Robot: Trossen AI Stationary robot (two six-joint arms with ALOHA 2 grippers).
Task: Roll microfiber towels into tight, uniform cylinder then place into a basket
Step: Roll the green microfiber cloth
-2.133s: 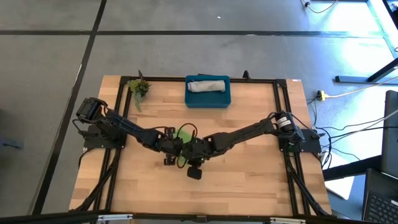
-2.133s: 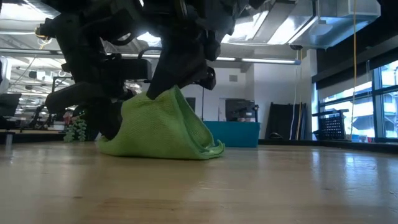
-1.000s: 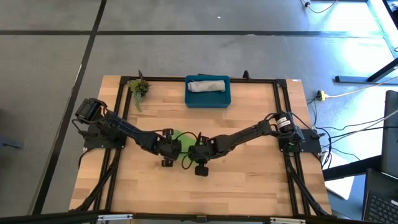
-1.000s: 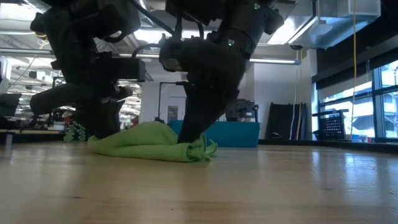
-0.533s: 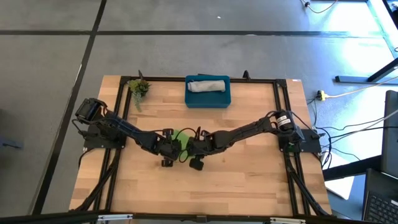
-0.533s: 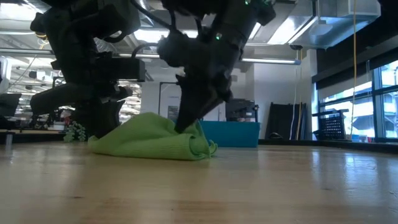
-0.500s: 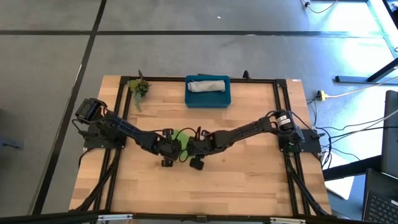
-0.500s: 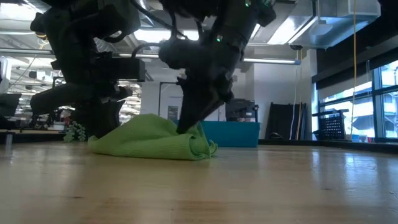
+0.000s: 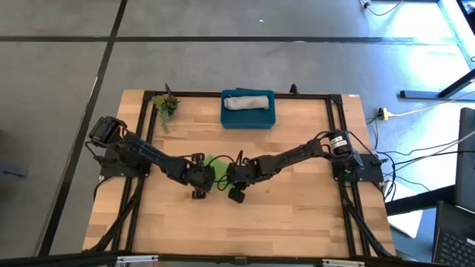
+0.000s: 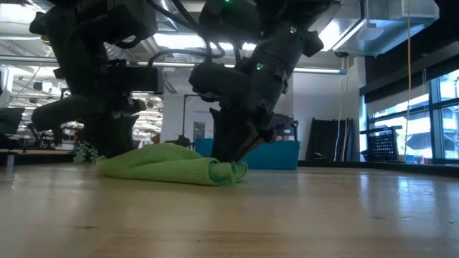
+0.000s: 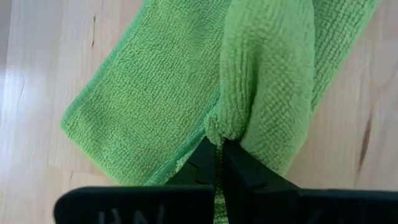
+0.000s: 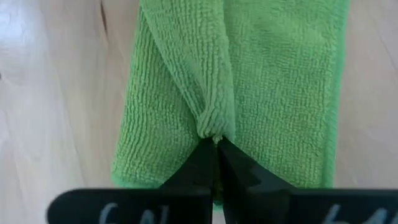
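The lime green microfiber towel [image 9: 218,163] lies bunched in the middle of the table, its underside on the wood [image 10: 161,170]. My left gripper [image 11: 217,144] is shut on its left part and shows in the high view [image 9: 203,175]. My right gripper [image 12: 215,144] is shut on its right end and shows there too [image 9: 229,176]. The light grey towel [image 9: 248,101] lies rolled in the teal basket [image 9: 249,121] at the table's far edge. My left gripper pinches a raised fold of the green towel [image 11: 229,124] between its two fingertips, coming steeply from above. The fold stands up as a ridge; the rest of the cloth lies slack on the table. My right gripper pinches a puckered ridge of the green towel [image 12: 215,123] near its right end between its two fingertips, slanting down from above. The cloth around the ridge lies on the table [image 10: 228,172].
A small green plant sprig [image 9: 165,105] lies at the far left corner. The basket [image 10: 276,153] stands behind the towel in the low view. Bare wood stretches along the near side of the table [image 9: 237,230]. A black frame [image 9: 338,141] runs along the table's edges.
My right gripper has rolled at the wrist, lifted the towel's right end a little, then sunk back to the table with it. The towel's hump rose and has flattened again; its left part under my left gripper stayed in place.
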